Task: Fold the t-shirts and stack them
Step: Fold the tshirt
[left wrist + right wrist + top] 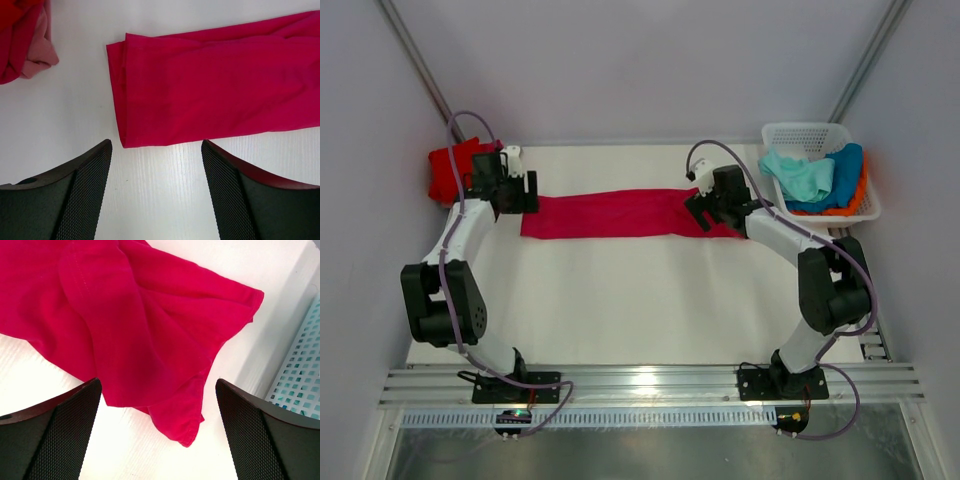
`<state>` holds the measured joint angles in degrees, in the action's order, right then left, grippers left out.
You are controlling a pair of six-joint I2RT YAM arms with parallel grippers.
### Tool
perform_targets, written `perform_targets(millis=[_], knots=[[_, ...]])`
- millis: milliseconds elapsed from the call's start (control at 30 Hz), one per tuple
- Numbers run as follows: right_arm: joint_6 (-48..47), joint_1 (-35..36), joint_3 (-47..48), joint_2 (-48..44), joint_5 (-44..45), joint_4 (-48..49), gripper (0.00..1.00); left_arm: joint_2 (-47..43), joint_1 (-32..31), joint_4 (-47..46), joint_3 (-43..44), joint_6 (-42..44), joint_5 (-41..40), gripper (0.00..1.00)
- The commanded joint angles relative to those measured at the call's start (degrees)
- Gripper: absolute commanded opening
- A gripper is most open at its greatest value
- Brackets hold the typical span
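A crimson-pink t-shirt (610, 214) lies folded into a long strip across the table's far half. Its left end (210, 90) is neat, its right end (150, 335) rumpled with a sleeve corner sticking out. My left gripper (516, 193) is open and empty just left of the strip's left end. My right gripper (705, 207) is open and empty over the strip's right end. A red t-shirt (452, 168) lies bunched at the far left corner and shows in the left wrist view (22, 37). Mint-green (800, 176), blue (840, 172) and orange (861, 195) t-shirts fill the basket.
The white plastic lattice basket (807, 133) stands at the far right corner; its wall shows in the right wrist view (300, 375). Grey walls close in the table on three sides. A metal rail (650, 383) runs along the near edge.
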<state>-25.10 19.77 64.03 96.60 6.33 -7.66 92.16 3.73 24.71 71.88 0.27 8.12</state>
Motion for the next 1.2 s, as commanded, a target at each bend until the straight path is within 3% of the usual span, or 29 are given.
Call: perform_targets(millis=[0,400,967,1067,1133,1167], knots=[[0.6,-2.4,0.3,-0.8,-3.9,0.0,0.99,0.3,0.0,-1.2,0.5,-0.5,0.8,0.75],[-1.4,-4.1,3.4,3.9,-4.8,-5.3,0.98,6.1,0.0,-6.2,-3.7,2.8,-1.2,0.83],[-2.1,-5.1,4.6,7.6,-0.1,-5.7,0.99,20.4,0.0,-6.7,4.8,3.9,-4.2,0.83],[-2.1,-5.1,5.6,9.0,2.1,-6.0,0.99,21.7,0.0,-4.3,6.6,3.1,-3.7,0.73],[-2.1,-5.1,6.8,10.1,4.2,-6.2,0.98,21.5,0.0,-1.7,7.6,2.9,-2.4,0.5],[-2.1,-5.1,7.3,10.6,5.4,-6.3,0.99,21.3,-0.1,-0.6,8.0,2.9,-2.2,0.31]])
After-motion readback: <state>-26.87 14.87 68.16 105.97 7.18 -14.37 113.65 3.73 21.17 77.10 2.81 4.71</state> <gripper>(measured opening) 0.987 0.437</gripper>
